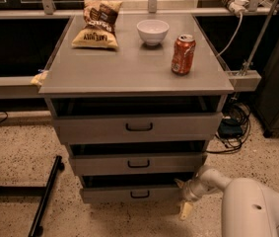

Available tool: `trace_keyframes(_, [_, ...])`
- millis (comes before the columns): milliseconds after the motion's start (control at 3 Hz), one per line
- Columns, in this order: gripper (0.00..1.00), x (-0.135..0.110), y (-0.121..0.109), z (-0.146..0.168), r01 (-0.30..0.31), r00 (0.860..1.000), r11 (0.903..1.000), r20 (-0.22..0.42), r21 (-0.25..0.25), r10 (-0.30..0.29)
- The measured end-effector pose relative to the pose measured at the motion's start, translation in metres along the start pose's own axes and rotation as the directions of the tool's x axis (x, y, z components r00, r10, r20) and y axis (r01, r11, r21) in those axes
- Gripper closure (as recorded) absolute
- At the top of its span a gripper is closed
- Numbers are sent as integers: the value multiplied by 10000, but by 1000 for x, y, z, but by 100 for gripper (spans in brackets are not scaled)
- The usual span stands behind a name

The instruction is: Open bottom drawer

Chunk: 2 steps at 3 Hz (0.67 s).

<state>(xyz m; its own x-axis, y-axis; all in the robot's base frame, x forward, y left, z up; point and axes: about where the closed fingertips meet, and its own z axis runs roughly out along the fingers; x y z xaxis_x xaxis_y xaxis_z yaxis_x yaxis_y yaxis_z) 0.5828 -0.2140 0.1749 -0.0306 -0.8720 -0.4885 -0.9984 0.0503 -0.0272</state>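
Your hand (182, 197) sits at the right edge of the narrow grey metal bottom drawer (129, 194), slightly out; its grip is open

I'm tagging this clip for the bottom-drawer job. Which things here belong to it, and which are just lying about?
Job: bottom drawer, its black handle, the gripper low by that drawer's right end.
Lying about: chip bag, white bowl, soda can, top drawer, middle drawer.
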Motion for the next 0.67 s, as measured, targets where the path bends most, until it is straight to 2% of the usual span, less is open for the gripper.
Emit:
trace_keyframes(333, [0,8,20,-3,-377,9993,9988,-31,-299,377])
trace_keyframes(667, [0,7,21,-5,-384,9993,9988,-32,-305,383])
